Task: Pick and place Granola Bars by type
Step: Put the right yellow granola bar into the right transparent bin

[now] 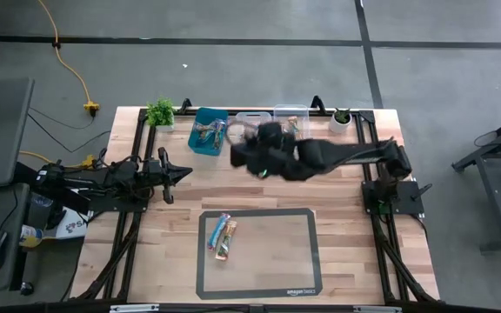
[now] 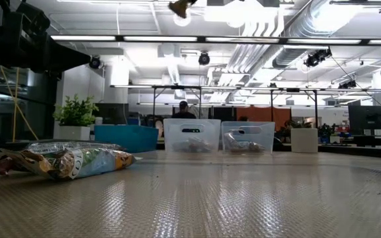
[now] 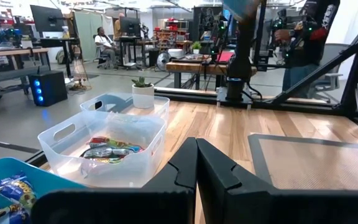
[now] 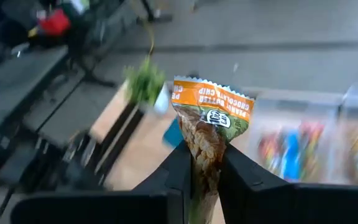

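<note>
A: Where is the right gripper (image 4: 205, 163)?

B: In the high view it hangs at upper centre of the frame, beside the bins. Its fingers are clamped on an orange bar (image 4: 209, 127), which stands upright between them by its lower half.

A: Why hold it that high?

B: Likely to clear the bin walls before dropping it with its own kind. The teal bin (image 1: 207, 131) at upper left of centre holds blue bars; the clear bin (image 3: 104, 146) beside it holds mixed-colour ones.

A: Anything left to sort?

B: Two bars (image 1: 223, 235) lie on the mat (image 1: 259, 254), lower centre-left.

A: And the left gripper (image 3: 196, 163)?

B: It waits at mid-left of the table, fingers pressed together on nothing, probably keeping clear.
</note>
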